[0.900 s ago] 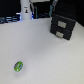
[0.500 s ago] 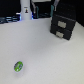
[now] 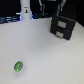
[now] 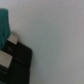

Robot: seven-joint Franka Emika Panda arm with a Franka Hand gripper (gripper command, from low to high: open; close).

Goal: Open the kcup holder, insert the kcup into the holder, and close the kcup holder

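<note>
The kcup holder (image 3: pixel 62 26) is a black boxy unit at the far right of the exterior view, with two stacked front panels that look shut. Its dark corner (image 4: pixel 16 61) also shows in the wrist view. The kcup (image 3: pixel 18 65), a small pod with a shiny green top, lies alone on the white table near the front left of the exterior view, far from the holder. The white and grey arm (image 3: pixel 51 7) hangs behind and above the holder. Its fingers have teal pads. A teal finger (image 4: pixel 4 25) sits at the wrist view's edge.
A white table (image 3: pixel 45 55) carries everything. The robot's white base stands at the back, left of the arm in the exterior view. Dark clutter runs along the back edge.
</note>
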